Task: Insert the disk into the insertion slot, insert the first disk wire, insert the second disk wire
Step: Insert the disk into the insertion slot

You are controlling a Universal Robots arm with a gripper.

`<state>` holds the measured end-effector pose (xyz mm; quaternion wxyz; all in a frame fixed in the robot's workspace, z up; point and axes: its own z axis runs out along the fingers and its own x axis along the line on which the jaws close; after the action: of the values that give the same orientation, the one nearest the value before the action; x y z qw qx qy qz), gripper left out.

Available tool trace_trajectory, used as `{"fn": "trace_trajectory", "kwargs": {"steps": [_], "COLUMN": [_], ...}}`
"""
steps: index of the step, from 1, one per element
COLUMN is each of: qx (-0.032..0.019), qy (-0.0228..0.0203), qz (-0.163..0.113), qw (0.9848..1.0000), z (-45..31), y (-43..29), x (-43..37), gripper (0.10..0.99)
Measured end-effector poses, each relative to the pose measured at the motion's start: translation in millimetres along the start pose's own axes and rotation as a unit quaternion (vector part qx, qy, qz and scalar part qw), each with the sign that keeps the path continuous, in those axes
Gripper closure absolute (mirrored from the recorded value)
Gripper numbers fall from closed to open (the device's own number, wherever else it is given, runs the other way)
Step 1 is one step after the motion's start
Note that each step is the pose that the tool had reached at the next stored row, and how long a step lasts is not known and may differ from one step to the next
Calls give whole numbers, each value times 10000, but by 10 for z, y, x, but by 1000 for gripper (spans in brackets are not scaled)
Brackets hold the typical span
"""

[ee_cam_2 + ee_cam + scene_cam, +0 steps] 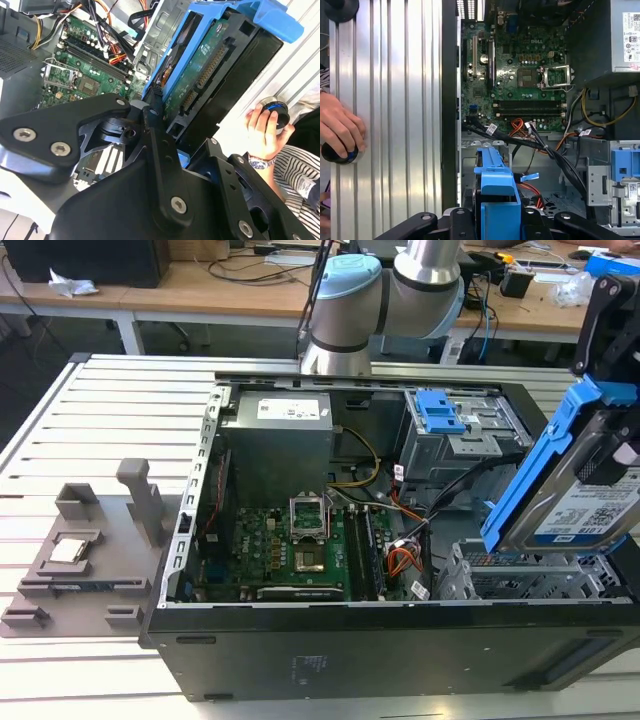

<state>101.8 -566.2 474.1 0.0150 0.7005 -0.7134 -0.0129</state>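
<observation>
The disk (pixel 585 502), a silver drive with a white-and-blue label in a bright blue carrier, hangs tilted at the exterior view's right. Its lower end sits just above the insertion slot (pixel 520 580), the silvery perforated cage in the case's near right corner. My gripper (pixel 612 435) is shut on the disk's carrier from above. In the second wrist view the gripper (pixel 172 125) clamps the disk (pixel 210 60) between black fingers (pixel 154 131), connector side showing. In the first wrist view the blue carrier (pixel 496 192) stands between the gripper's links. Loose black and orange wires (pixel 420 540) lie beside the cage.
The open computer case (pixel 300 650) lies on a slatted aluminium table (pixel 120 410). A grey cage with a blue latch (pixel 440 412) stands behind the slot cage. The motherboard (pixel 290 550) and the power supply (pixel 275 435) are inside. A person's hand (pixel 340 127) rests on a round black knob beside the case.
</observation>
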Motion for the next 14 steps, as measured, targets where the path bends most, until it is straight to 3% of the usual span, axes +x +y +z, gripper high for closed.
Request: {"fn": "trace_trajectory", "kwargs": {"steps": [8,14], "qx": [0,0], "qy": [0,0], "qz": [0,0], "qw": [10000,10000], "z": [42,133], "y": [-2,-5], "x": [0,0], "gripper": [725,725]}}
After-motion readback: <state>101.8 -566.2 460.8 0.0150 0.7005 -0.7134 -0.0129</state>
